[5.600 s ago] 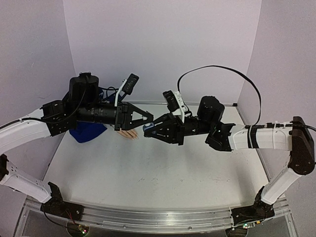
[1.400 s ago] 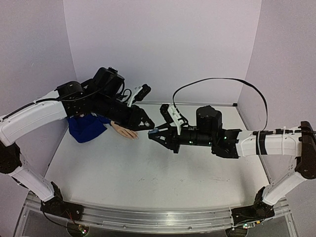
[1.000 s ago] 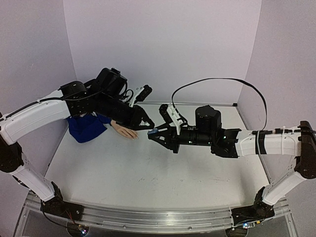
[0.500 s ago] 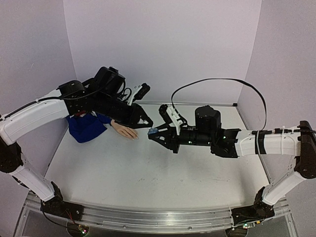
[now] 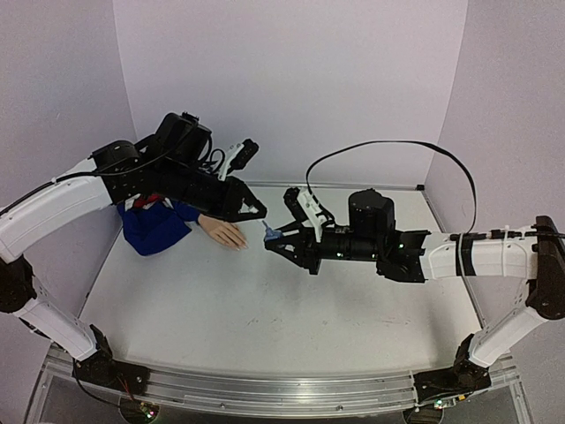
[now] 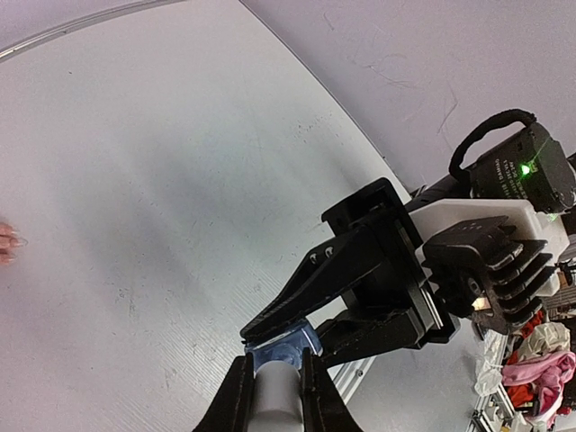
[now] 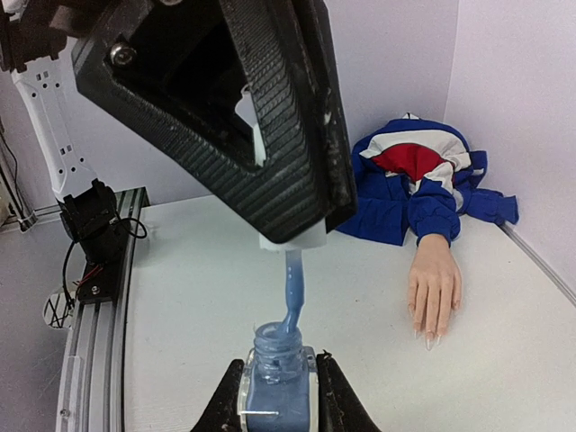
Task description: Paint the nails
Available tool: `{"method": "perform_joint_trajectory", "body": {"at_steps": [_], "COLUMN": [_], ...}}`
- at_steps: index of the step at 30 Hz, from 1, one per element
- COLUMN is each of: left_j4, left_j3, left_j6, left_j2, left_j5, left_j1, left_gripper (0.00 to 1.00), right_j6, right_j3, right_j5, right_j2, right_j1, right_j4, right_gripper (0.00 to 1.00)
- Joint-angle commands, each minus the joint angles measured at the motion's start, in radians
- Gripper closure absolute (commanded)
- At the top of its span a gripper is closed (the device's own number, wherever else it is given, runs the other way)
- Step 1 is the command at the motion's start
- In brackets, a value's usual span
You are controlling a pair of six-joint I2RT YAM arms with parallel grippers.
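The peach mannequin hand (image 5: 225,233) lies palm down at the back left, sticking out of a blue, red and white sleeve (image 5: 154,225). Its nails (image 7: 430,340) look bare. My right gripper (image 5: 272,237) is shut on an open blue polish bottle (image 7: 277,378), held above the table. My left gripper (image 5: 259,212) is shut on the white cap (image 7: 292,238) just above it. The blue-coated brush (image 7: 292,288) hangs from the cap with its tip still in the bottle's neck. In the left wrist view the cap (image 6: 277,400) sits right over the bottle (image 6: 283,346).
The two grippers meet a short way right of the mannequin hand. A black cable (image 5: 388,146) arcs over the right arm. Lilac walls close the back and sides. An aluminium rail (image 5: 282,389) runs along the near edge.
My left gripper has pulled up and back to the left, drawing the cap and part of the brush up out of the bottle. The right arm and bottle have stayed put.
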Motion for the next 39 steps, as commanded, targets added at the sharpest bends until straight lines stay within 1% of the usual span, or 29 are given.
{"method": "perform_joint_trajectory", "body": {"at_steps": [1, 29, 35, 39], "left_j4": [0.000, 0.001, 0.003, 0.018], "left_j3": [0.010, 0.001, -0.014, -0.033], "left_j6": [-0.002, -0.006, -0.007, -0.014], "left_j2": [-0.029, -0.066, -0.081, -0.087], "left_j5": [-0.010, -0.009, -0.005, 0.028], "left_j1": [0.006, 0.019, 0.051, 0.093], "left_gripper": [1.00, 1.00, 1.00, 1.00], "right_j6": [-0.006, 0.000, 0.009, 0.019], "right_j3": [0.036, 0.013, -0.048, -0.110], "right_j5": [-0.016, 0.017, 0.095, 0.222], "right_j2": [-0.011, -0.019, -0.071, -0.120], "right_j1": [0.002, 0.003, 0.001, -0.008], "right_j4": [0.075, 0.100, 0.141, 0.175], "right_gripper": [1.00, 1.00, 1.00, 1.00]}}
